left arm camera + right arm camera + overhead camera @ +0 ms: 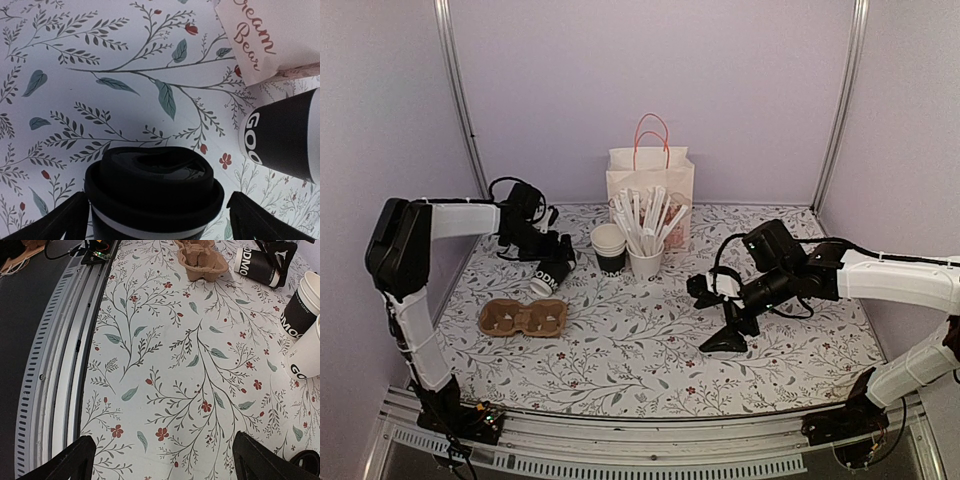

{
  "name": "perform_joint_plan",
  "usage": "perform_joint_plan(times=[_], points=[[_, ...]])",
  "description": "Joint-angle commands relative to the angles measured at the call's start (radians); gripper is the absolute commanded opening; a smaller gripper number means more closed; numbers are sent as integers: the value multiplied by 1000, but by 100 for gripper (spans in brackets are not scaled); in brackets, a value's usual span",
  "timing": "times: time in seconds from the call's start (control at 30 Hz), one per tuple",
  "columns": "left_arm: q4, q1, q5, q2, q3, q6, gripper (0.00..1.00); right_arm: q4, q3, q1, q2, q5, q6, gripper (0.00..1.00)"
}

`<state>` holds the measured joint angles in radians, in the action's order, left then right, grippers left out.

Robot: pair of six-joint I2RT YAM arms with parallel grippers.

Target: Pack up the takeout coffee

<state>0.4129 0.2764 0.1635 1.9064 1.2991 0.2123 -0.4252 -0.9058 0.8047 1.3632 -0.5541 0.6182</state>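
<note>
The takeout coffee (548,276), a dark cup with a black lid, lies tipped on the floral table at the left. In the left wrist view its lid (152,175) points toward the paper bag. My left gripper (558,262) is open with a finger on either side of the cup. The right finger (265,220) stands clear of the lid. The right wrist view shows the cup (255,267) at the top. My right gripper (715,315) hangs open over bare table at the right, nothing between its fingers (65,460).
A brown cardboard cup carrier (523,317) lies in front of the coffee. A white paper bag (650,180) with pink handles stands at the back centre. A stack of lidless cups (609,247) and a white cup of wrapped sticks (646,262) stand before it.
</note>
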Motion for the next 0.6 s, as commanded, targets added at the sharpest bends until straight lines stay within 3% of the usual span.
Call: perform_joint_plan(times=[0.0, 0.37, 0.57], points=[[36, 33, -37, 18, -8, -34, 99, 7, -3, 1, -5, 1, 9, 99], [56, 42, 26, 27, -11, -42, 100, 3, -2, 1, 2, 5, 9, 99], [78, 43, 19, -60, -114, -67, 100, 4, -2, 1, 1, 6, 11, 99]])
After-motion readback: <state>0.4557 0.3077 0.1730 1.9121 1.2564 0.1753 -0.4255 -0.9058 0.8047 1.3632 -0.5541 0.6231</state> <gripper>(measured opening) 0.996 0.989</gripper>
